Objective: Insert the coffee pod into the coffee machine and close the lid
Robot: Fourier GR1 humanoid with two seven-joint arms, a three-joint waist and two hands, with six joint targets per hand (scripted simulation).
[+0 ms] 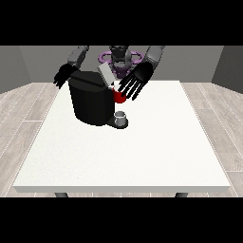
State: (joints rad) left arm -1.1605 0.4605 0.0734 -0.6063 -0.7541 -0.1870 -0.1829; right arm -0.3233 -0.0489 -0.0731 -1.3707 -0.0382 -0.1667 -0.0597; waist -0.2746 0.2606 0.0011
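The black coffee machine (92,102) stands on the white table (142,156) at the back left. Its grey lid (105,73) is tilted up. A red thing at the machine (119,97) shows at its right side, just under the lid. The hand at the view's right (136,80) hovers over that spot with its fingers spread straight, pointing down towards the camera, holding nothing. The hand at the view's left (64,74) hangs beside the machine's back left corner, fingers relaxed and holding nothing. A small grey thing (121,116) stands on the machine's low front base.
The table's front edge (123,189) lies well forward of the machine. Wooden floor surrounds the table on both sides.
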